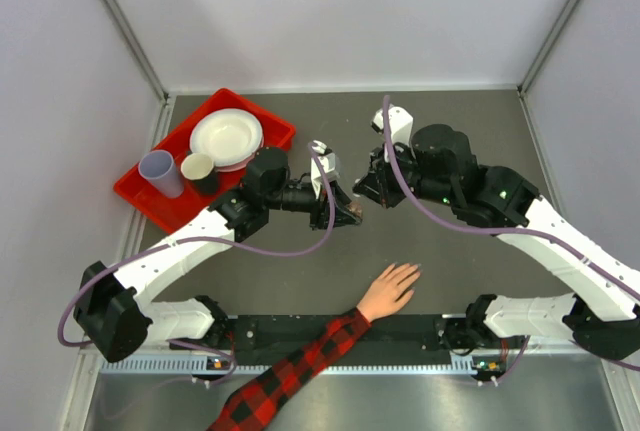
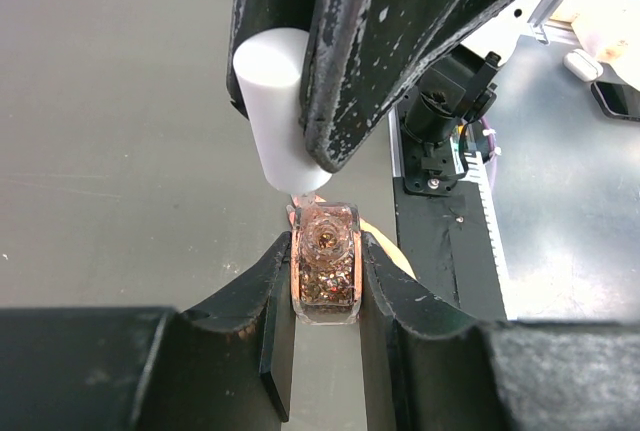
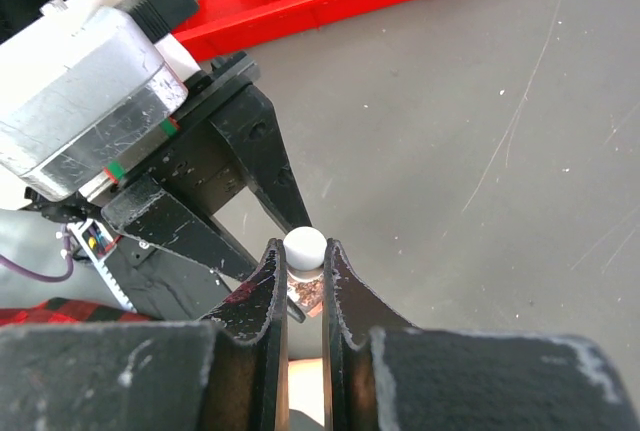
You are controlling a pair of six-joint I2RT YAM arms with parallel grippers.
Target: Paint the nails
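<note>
Clamped in the left gripper is a small clear bottle of coppery glitter fluid, its neck open. Just above it, the right gripper pinches a white cap.

Right wrist view: the fingers squeeze that cap, with the red tray beyond.

From above, the tray holds stacked white plates, a lilac cup and a cream cup; I cannot tell what is in the cups. The hand lies flat near the arm bases, its nails apart from both grippers.

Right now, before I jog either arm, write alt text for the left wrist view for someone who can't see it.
The left gripper clamps a small clear glass bottle of coppery glitter polish, its neck uncovered. Just above it, the right gripper holds the white cylindrical cap, over the grey table.
</note>
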